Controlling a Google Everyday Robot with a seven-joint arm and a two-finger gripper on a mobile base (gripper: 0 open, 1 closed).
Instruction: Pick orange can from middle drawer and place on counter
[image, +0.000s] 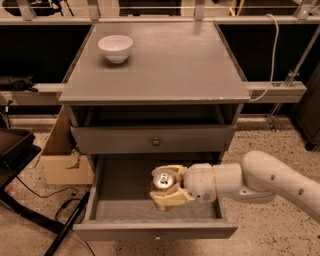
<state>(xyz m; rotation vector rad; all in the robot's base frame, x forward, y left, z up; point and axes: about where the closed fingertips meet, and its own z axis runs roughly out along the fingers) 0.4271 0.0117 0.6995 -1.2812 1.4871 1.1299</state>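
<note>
The orange can shows its silver top and is held between the pale fingers of my gripper, which is shut on it. The can hangs above the floor of the open middle drawer, near its centre. My white arm reaches in from the right. The counter is the flat grey top of the cabinet above, with a pale chipped front edge.
A white bowl stands at the counter's back left. The closed knobbed drawer sits just above the open one. A cardboard box stands left of the cabinet, with a dark chair base and cables on the floor.
</note>
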